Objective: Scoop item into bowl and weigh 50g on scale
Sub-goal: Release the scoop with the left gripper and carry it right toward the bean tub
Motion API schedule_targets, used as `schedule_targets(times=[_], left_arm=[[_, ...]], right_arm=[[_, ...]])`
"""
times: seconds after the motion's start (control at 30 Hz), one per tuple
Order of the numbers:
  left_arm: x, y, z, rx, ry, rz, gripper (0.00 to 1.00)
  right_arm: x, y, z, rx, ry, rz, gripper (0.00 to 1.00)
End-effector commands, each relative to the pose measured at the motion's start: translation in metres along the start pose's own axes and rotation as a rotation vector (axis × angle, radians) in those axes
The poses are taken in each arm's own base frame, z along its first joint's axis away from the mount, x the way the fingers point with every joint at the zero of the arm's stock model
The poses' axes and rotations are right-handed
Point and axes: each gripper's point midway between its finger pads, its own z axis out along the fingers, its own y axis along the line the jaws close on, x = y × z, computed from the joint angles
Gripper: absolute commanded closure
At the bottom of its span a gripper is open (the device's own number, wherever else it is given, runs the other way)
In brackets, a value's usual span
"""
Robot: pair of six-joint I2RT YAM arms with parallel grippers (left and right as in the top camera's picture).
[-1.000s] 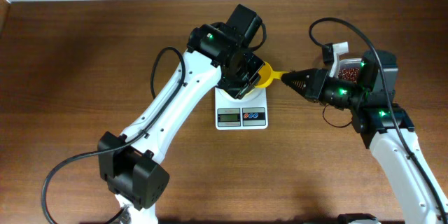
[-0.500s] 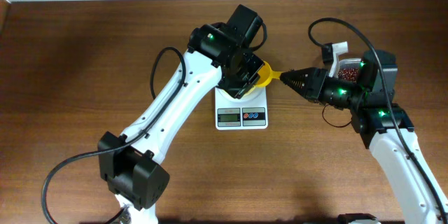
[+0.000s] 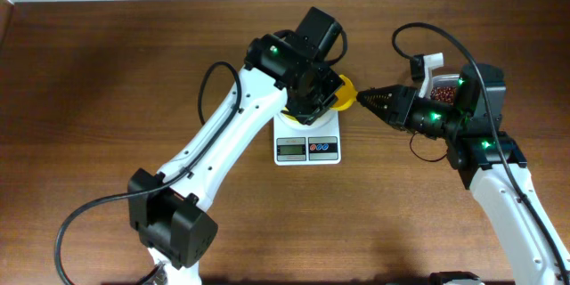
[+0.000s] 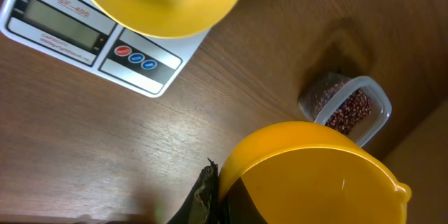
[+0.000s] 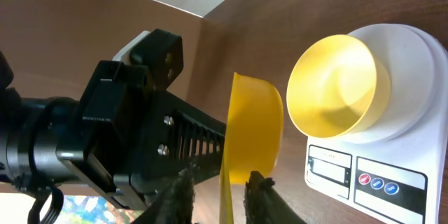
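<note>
The pale yellow bowl stands empty on the white scale; in the overhead view the left arm hides it above the scale. A bright yellow scoop hangs just right of the bowl, tipped on edge and empty. My left gripper is shut on the scoop's rim, one finger outside and one inside. My right gripper is open, its fingers on either side of the scoop's thin handle with gaps. The beans lie in a clear container.
The clear container stands on the table to the right of the scale, behind my right wrist. The scale's display and red and blue buttons face the table's front. Both arms crowd the space over the scale's right side.
My left gripper has shifted the scoop a little to the right, toward my right gripper, so less of the handle shows between them. The right arm has barely moved.
</note>
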Motion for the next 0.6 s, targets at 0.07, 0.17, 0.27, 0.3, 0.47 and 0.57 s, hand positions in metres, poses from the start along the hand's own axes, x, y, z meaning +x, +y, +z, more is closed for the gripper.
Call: schedule_targets(times=[0.07,0.17,0.27,0.3,0.47,0.57], left_arm=[[0.0021,-0.0077,-0.0117,0.031,-0.021,0.035,1.0],[0.0021,-0.0076,-0.0117,0.031,-0.021,0.035,1.0],[0.0021,-0.0076,-0.0117,0.031,-0.021,0.035,1.0],[0.0023,-0.0076,-0.0116,0.031,-0.021,0.035,1.0],[0.0021,-0.0075,-0.0117,0.031,-0.021,0.035,1.0],[0.0024,-0.0075,-0.0116,0.031,-0.02,0.035,1.0]], right_arm=[[-0.0041,0.0028,0.0013,0.003,-0.008,-0.019,0.76],[-0.0042,0.0027,0.0013,0.003,-0.009,-0.019,0.76],[-0.0042,0.0027,0.0013,0.003,-0.009,-0.019,0.88],[-0.0042,0.0027,0.0013,0.003,-0.009,-0.019,0.89],[-0.0042,0.0027,0.0013,0.003,-0.009,-0.019,0.96],[-0.0041,0.0028,0.0013,0.003,-0.008,-0.019,0.96]])
